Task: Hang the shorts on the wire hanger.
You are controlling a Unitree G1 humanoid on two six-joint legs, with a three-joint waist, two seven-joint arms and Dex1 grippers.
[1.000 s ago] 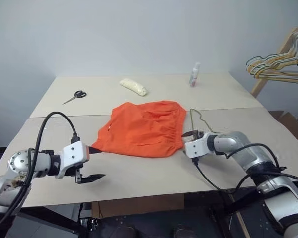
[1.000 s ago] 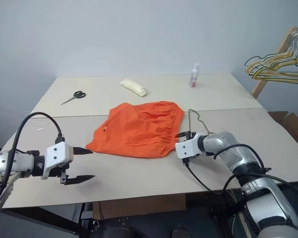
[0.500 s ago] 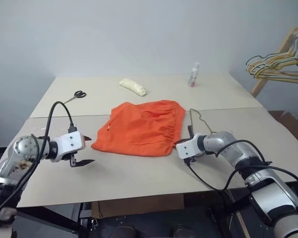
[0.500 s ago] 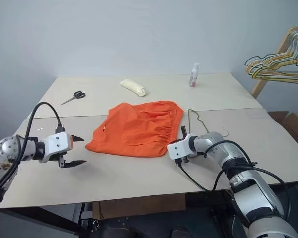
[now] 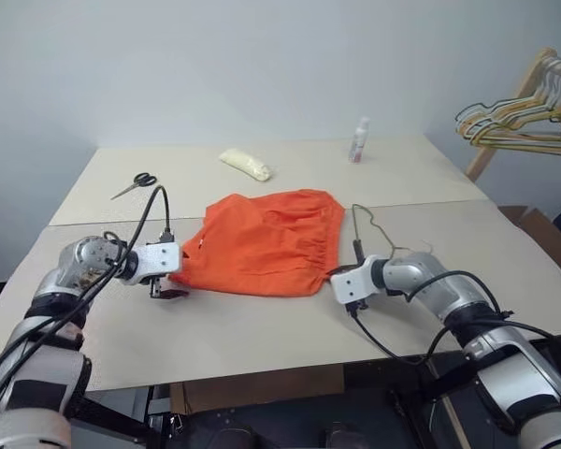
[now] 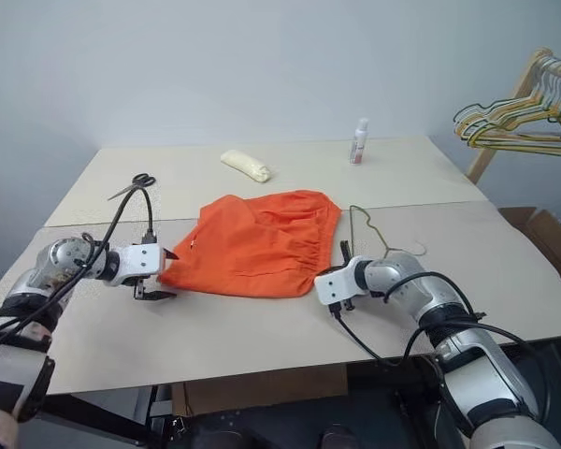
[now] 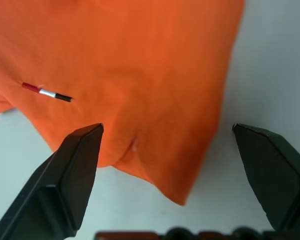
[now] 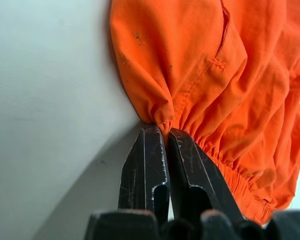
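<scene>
We saw the shorts [image 5: 266, 241] lying flat near the middle of the table [image 5: 262, 327], their gathered waistband toward the robot's right and a small tag on the side toward the left. The wire hanger [image 5: 372, 230] lay on the table just beside the waistband, its hook end pointing away from the shorts, and part of it passed behind the right gripper's body.

The right gripper [image 8: 165, 137] had its two fingers pressed together on the near corner of the waistband; in the right wrist view a small fold of orange cloth sat pinched between the tips. The left gripper [image 5: 168, 281] was at the opposite, left corner of the shorts with its fingers spread wide (the left wrist view showed the orange corner lying between them, touching neither). We could not tell whether its lower finger touched the table.

Farther back on the table were a pair of scissors [image 5: 134, 183], a pale yellowish bundle [image 5: 246, 164] and a small bottle [image 5: 359, 140], all well apart from the shorts. A rack of coloured hangers [image 5: 519, 117] stood off to the right.
</scene>
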